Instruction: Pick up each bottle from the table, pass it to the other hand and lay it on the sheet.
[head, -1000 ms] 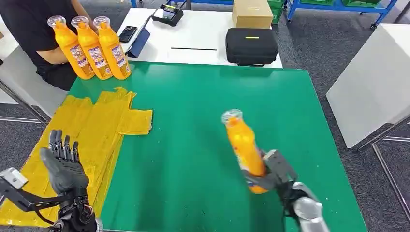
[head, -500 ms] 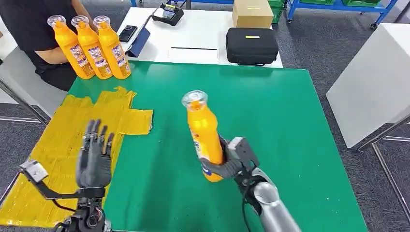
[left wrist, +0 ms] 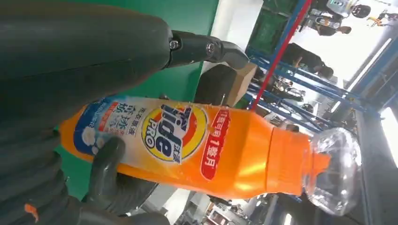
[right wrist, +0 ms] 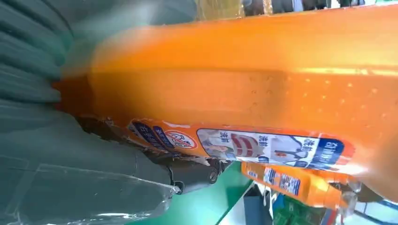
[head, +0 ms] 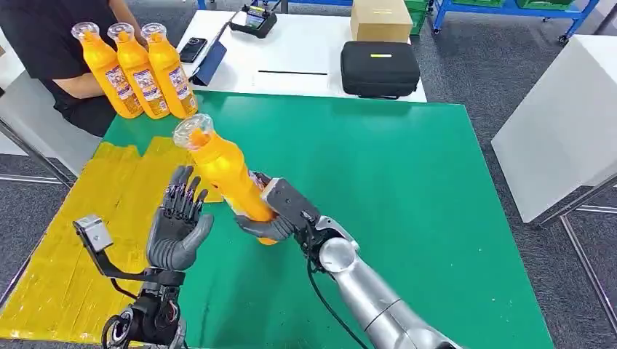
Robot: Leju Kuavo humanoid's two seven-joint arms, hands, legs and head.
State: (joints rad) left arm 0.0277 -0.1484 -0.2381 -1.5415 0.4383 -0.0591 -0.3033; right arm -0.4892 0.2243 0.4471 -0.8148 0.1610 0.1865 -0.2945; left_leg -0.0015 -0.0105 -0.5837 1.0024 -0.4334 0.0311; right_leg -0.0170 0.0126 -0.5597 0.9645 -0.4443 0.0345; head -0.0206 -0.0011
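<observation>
My right hand [head: 273, 218] grips an orange bottle [head: 224, 171] by its lower body and holds it above the green table [head: 378, 189], tilted with its clear cap up and to the left. My left hand [head: 177, 227] stands just beside the bottle, palm toward it, fingers spread and apart from it. The left wrist view has the bottle's label [left wrist: 173, 133] close in front of the left hand's fingers [left wrist: 206, 48]. The bottle [right wrist: 263, 79] is close up in the right wrist view. A yellow sheet [head: 102, 218] lies on the table's left side. Three more orange bottles [head: 138, 69] stand at the far left corner.
A person in black [head: 51, 43] sits beyond the far left corner. A white table behind holds a black case [head: 379, 69], a cardboard box [head: 380, 19] and small devices. A white surface [head: 560, 123] stands to the right.
My right hand has carried the bottle left across the table, from the right front to beside my left hand. My left hand has risen and moved right toward the bottle, fingers spread.
</observation>
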